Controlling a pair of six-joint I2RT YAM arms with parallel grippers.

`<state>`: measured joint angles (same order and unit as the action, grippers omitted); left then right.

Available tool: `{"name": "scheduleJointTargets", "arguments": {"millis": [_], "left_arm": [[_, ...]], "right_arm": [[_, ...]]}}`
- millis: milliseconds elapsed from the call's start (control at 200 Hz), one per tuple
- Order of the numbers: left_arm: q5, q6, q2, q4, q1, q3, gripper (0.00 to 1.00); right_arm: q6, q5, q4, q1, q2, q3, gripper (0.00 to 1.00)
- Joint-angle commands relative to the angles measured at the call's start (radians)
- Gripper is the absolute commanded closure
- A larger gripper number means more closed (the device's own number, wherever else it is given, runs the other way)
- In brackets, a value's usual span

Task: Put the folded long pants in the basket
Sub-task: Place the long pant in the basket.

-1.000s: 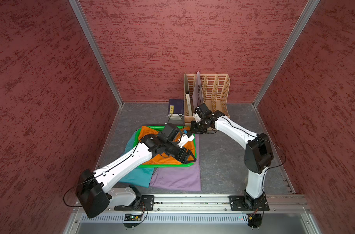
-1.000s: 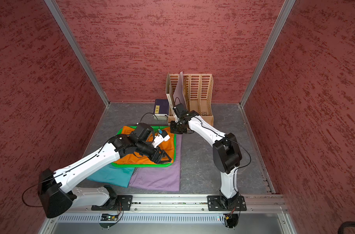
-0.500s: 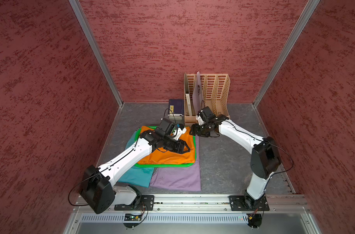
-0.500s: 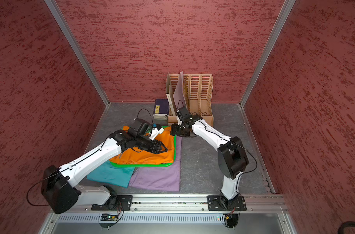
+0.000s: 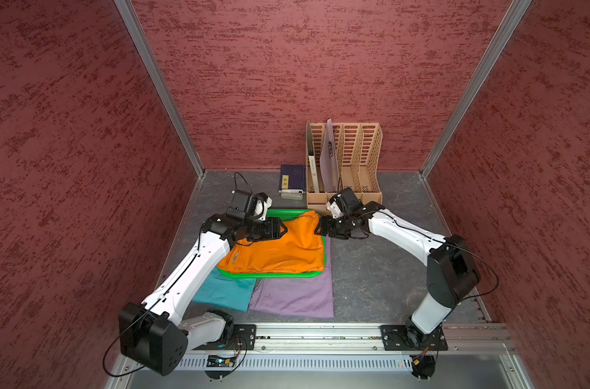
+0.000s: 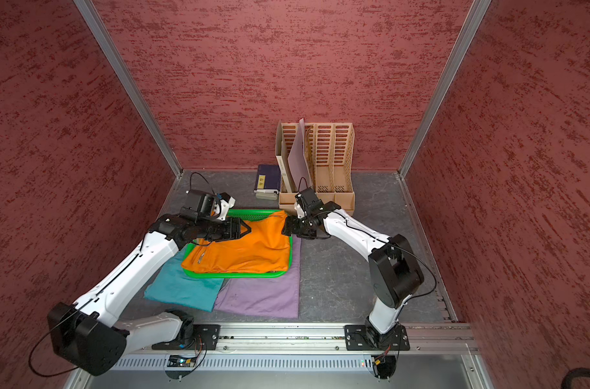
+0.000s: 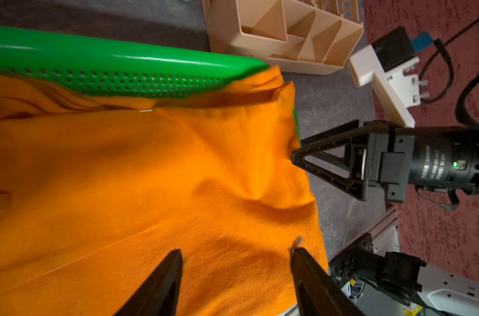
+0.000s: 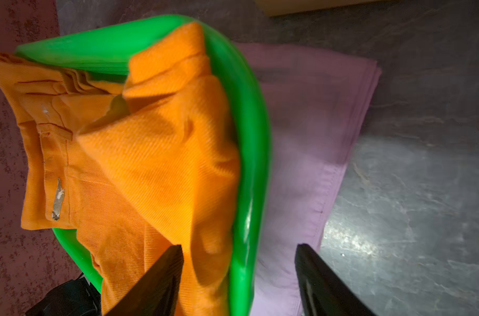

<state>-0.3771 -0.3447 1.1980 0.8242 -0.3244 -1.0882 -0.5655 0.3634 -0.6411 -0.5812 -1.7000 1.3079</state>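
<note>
Pincers first: our left gripper (image 7: 236, 250) stood wide, its fingers spread above the orange pants (image 5: 280, 249) with nothing clamped between them. Our right gripper (image 8: 238, 245) also stood wide, its gap straddling the rim of the basket (image 5: 280, 274). In the left wrist view its tips were at the cloth's edge, though we could not tell whether they touched.

Taking the back wall as twelve o'clock in both top views, the orange pants lay rumpled in the basket, spilling over its rim at one and at eight o'clock. We saw the left gripper over the basket's twelve o'clock half and the right at its two o'clock edge. The lilac pants (image 5: 293, 296) lay flat at six o'clock and the teal pants (image 5: 224, 289) at seven, both partly under the basket. The file organiser (image 5: 351, 168) stood at one o'clock by the wall.
</note>
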Motion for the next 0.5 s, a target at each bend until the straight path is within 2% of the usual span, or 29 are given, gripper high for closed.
{"name": "scheduleJointTargets", "arguments": {"millis": [0,65,195,341,381,416,496], "left_arm": [[-0.01,-0.022,-0.049,0.034,0.02,0.04,0.32],[0.005,-0.025,-0.06,0.042,0.029,0.046,0.32],[0.033,-0.037,-0.044,0.076,0.074,0.027,0.32],[-0.125,-0.024,-0.063,0.028,0.071,0.03,0.38],[-0.171,-0.02,-0.055,0.028,0.045,0.024,0.38],[-0.167,-0.014,-0.036,0.056,-0.001,-0.003,0.39],[-0.036,-0.008,0.021,0.128,-0.165,-0.088,0.36]], "right_arm": [[0.005,-0.042,0.018,-0.006,0.096,-0.016,0.28],[0.01,-0.069,0.033,-0.004,0.146,-0.051,0.27],[0.029,-0.028,0.007,-0.002,0.157,-0.076,0.28],[0.04,-0.133,-0.041,0.013,0.189,-0.119,0.3],[0.033,-0.139,-0.038,0.026,0.206,-0.148,0.32],[0.022,-0.134,-0.024,0.038,0.221,-0.182,0.34],[-0.002,-0.101,0.036,0.06,0.252,-0.264,0.36]]}}
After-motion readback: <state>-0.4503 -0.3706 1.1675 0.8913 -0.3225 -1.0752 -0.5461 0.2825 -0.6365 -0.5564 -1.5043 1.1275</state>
